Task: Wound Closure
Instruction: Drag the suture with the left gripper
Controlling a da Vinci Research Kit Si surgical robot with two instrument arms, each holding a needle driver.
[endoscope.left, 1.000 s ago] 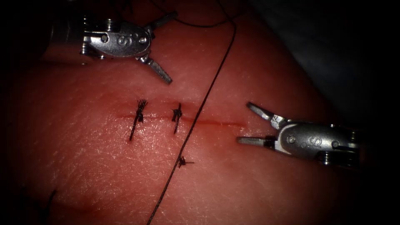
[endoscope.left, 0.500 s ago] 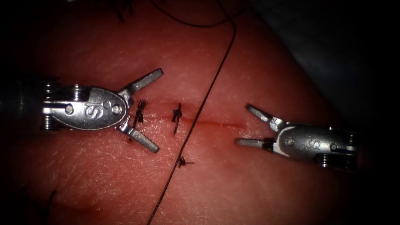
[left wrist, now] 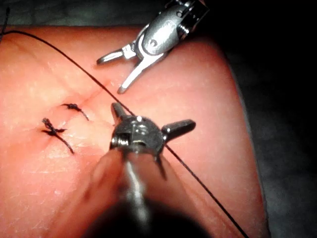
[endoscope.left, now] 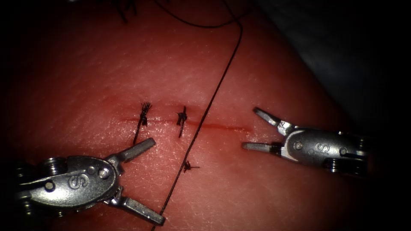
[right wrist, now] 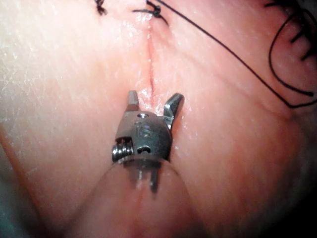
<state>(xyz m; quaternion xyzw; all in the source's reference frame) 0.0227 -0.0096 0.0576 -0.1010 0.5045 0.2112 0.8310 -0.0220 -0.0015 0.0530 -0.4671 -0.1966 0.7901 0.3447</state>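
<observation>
The cut (endoscope.left: 214, 125) runs across the tissue (endoscope.left: 265, 192), with two knotted stitches (endoscope.left: 144, 114) (endoscope.left: 182, 117) on its left part. A long dark thread (endoscope.left: 214, 92) lies over the cut between the stitches and the open right part. My left tool (endoscope.left: 157, 180) hovers below the cut at the left, open, holding nothing; its lower jaw tip lies close to the thread (left wrist: 99, 84). At the cut's right end my right tool (endoscope.left: 249, 127) is open and empty, its jaws (right wrist: 154, 98) astride the cut line (right wrist: 151, 54). Where the needle lies I cannot tell.
A short cut end of thread (endoscope.left: 188, 165) sticks out of the tissue below the second stitch. The thread loops at the far edge of the tissue (endoscope.left: 201, 25). Dark ground lies beyond the tissue's right edge (endoscope.left: 334, 51).
My left tool has swept from above the cut at the upper left, across the first stitch, down to below the cut, jaws open throughout. The right tool has barely moved.
</observation>
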